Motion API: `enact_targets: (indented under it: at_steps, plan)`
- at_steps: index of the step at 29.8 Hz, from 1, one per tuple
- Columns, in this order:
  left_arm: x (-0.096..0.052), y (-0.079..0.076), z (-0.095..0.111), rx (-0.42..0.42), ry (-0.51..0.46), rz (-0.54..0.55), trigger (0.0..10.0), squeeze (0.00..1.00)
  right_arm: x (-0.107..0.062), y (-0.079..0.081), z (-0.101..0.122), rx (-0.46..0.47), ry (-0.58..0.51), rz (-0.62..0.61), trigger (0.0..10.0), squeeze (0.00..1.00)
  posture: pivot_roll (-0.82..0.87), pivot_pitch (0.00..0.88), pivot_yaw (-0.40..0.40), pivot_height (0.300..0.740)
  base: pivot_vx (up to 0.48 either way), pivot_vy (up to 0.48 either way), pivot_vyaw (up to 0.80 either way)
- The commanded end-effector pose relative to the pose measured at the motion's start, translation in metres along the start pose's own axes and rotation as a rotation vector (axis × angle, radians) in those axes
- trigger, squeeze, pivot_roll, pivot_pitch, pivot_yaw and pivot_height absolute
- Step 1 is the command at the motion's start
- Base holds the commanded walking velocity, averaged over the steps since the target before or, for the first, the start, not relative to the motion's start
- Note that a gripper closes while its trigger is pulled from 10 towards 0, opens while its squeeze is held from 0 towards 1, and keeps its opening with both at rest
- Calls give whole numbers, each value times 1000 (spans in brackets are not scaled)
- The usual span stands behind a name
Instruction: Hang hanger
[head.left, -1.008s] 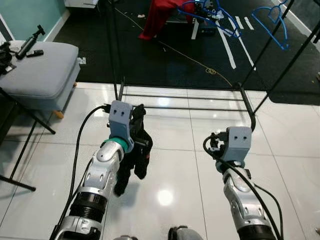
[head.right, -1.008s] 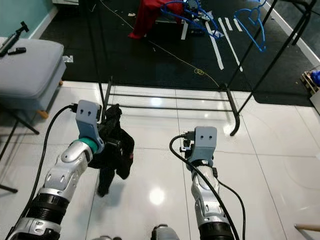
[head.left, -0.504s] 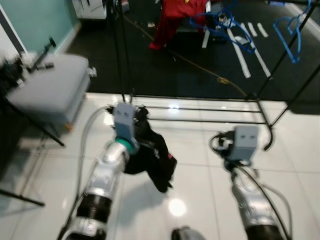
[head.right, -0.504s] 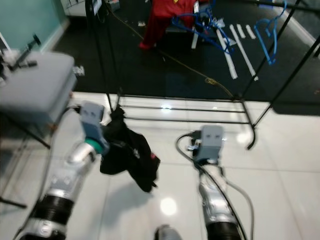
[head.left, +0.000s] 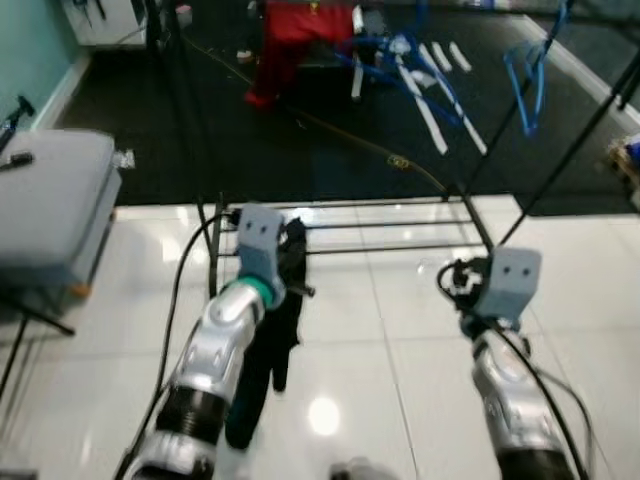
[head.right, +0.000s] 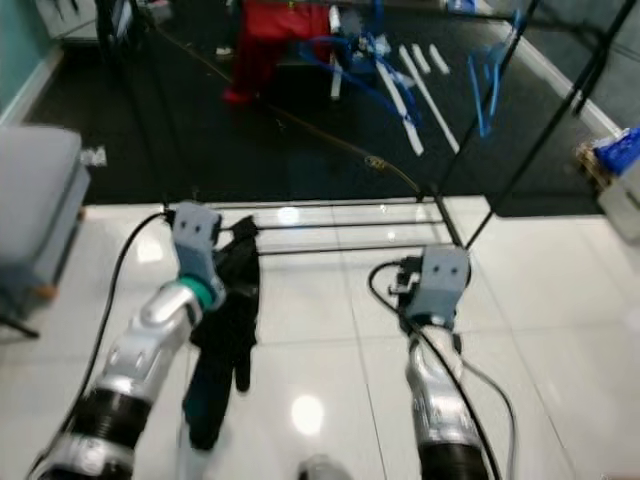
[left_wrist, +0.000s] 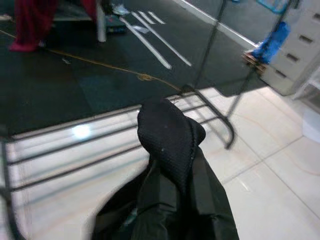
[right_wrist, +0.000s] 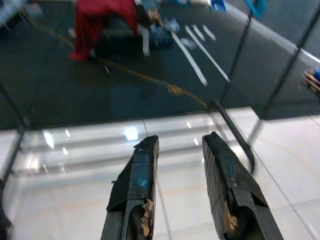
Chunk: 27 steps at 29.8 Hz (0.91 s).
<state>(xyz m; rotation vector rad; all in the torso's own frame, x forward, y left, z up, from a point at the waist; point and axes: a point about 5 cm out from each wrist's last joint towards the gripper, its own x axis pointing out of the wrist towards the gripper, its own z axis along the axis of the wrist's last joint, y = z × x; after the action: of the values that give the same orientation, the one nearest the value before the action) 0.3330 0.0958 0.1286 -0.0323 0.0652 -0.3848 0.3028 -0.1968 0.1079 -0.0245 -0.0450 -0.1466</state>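
Observation:
A black garment (head.left: 262, 352) hangs limp from my left gripper (head.left: 291, 248), which is shut on its top, just above the white tile floor. In the left wrist view the black cloth (left_wrist: 168, 134) is pinched between the fingertips, and no hanger can be made out in it. My right gripper (right_wrist: 180, 146) is open and holds nothing, at about the same height to the right. The low bars of a black clothes rack (head.left: 385, 224) lie just beyond both grippers. Blue hangers (head.left: 526, 68) hang further back on the right.
A red garment (head.left: 292, 28) and more blue hangers (head.left: 400, 48) are at the back over a dark carpet. A grey padded stool (head.left: 48, 202) stands at the left. Slanted black rack poles (head.left: 565, 125) rise on the right. A cable (head.left: 340, 135) crosses the carpet.
The camera view has shifted. The black garment, which had swung out to the right half a second ago, now hangs straight down from my left gripper. My right gripper stays open.

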Motion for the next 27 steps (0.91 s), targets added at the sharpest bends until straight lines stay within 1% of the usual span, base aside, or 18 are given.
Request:
enact_targets:
  at_steps: [1,7,27]
  plan:
    - [-2,3,0,-5,-11,10,10000,0,-5,5,-10,14,40,10,10000,0,-99,45,35,740,368,0,0]
    - [-2,1,1,2,-15,-12,10000,0,-5,5,-9,17,35,7,10000,0,-100,46,36,740,386,0,0]
    - [-1,-1,2,-6,-17,-13,10000,0,-2,5,-9,13,33,17,10000,0,-100,53,37,740,393,0,0]
